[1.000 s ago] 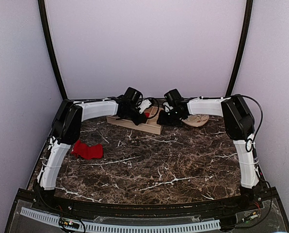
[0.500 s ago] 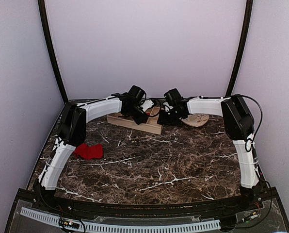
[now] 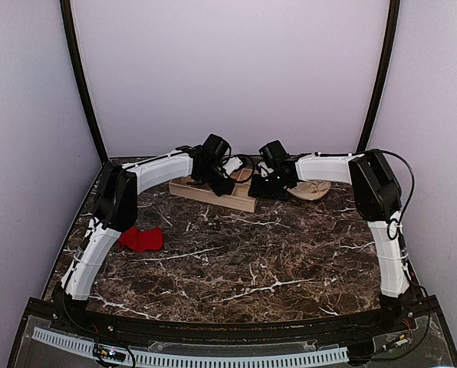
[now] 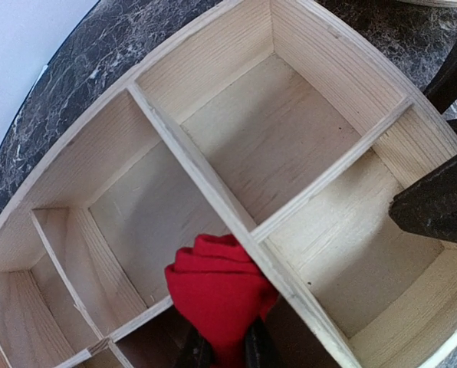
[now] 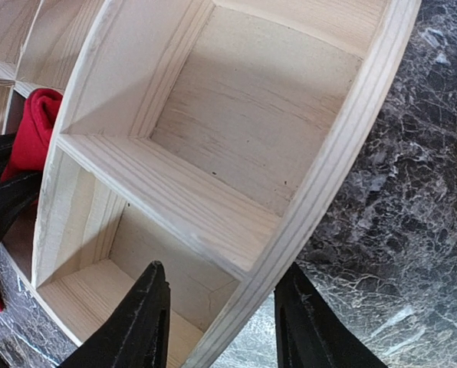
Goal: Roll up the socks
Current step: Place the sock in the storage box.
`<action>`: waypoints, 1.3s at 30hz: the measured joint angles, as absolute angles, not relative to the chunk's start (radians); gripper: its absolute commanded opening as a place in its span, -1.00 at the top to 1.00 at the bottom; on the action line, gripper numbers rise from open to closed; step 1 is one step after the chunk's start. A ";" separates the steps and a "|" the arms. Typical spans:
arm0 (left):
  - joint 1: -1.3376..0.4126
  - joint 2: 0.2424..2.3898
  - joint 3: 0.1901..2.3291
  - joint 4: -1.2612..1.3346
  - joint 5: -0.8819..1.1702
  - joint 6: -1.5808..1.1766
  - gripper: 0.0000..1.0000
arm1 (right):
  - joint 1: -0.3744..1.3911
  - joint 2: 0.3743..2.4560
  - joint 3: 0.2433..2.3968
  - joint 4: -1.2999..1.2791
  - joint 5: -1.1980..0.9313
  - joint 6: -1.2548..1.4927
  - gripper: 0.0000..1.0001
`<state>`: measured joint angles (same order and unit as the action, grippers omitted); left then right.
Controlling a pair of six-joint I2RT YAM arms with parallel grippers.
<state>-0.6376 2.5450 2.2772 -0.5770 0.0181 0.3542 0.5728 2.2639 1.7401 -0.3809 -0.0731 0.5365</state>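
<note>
A rolled red sock is pinched at its lower end by my left gripper, which is shut on it. It hangs over a divider of the wooden tray, and the same roll shows at the left of the right wrist view. A second red sock lies loose on the marble table near the left arm. My right gripper is open, one finger inside an end compartment and one outside the tray's outer wall. From above, both grippers, left and right, are at the tray.
The tray has several empty compartments. A tan flat oval object lies just right of it at the back. Pale walls close in the dark marble table on three sides.
My left arm has kept the rolled sock nearly in place over the tray, its elbow shifting right. The right arm and the loose sock have not moved.
</note>
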 measured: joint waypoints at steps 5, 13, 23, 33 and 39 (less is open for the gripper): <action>-0.633 2.545 2.278 -0.577 0.038 0.327 0.41 | 0.573 2.264 1.725 -0.357 -0.075 0.544 0.11; -0.626 2.526 2.253 -0.569 0.079 0.286 0.07 | 0.567 2.263 1.714 -0.344 -0.083 0.560 0.09; -0.628 2.479 2.179 -0.546 0.090 0.276 -0.04 | 0.553 2.263 1.714 -0.342 -0.095 0.570 0.08; -0.634 2.445 2.151 -0.564 0.093 0.275 -0.14 | 0.553 2.263 1.705 -0.335 -0.101 0.579 0.08; -0.635 2.431 2.148 -0.582 0.103 0.269 -0.15 | 0.553 2.263 1.702 -0.330 -0.101 0.581 0.08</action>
